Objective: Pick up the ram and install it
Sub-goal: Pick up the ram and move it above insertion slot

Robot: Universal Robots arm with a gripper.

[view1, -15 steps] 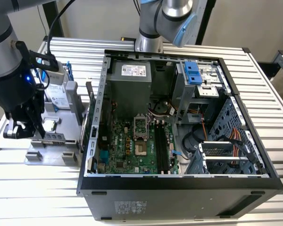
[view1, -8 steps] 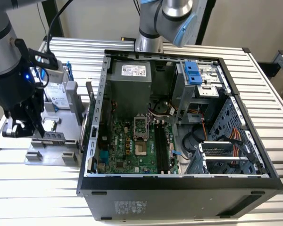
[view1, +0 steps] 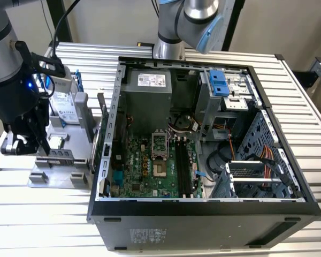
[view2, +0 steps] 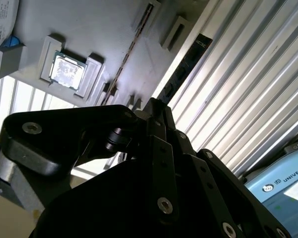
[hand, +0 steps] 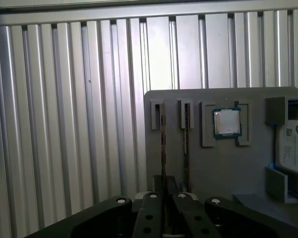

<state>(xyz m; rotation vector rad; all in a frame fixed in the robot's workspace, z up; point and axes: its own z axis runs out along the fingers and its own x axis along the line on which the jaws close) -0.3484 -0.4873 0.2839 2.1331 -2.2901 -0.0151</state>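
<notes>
Over the gray parts tray, beside the open computer case, the gripper has its fingers pinched tight on the ram. The black linkages hide the gripped end in both wrist views. In the first wrist view the ram is edge-on, a hard-to-follow thin line; in the second wrist view its dark flat face shows. Its long axis runs straight out from the fingertips along the tray's slots, the free end pointing at the tray's far edge. A second stick stands beside it, then the processor and the hard drive, which is cut off.
</notes>
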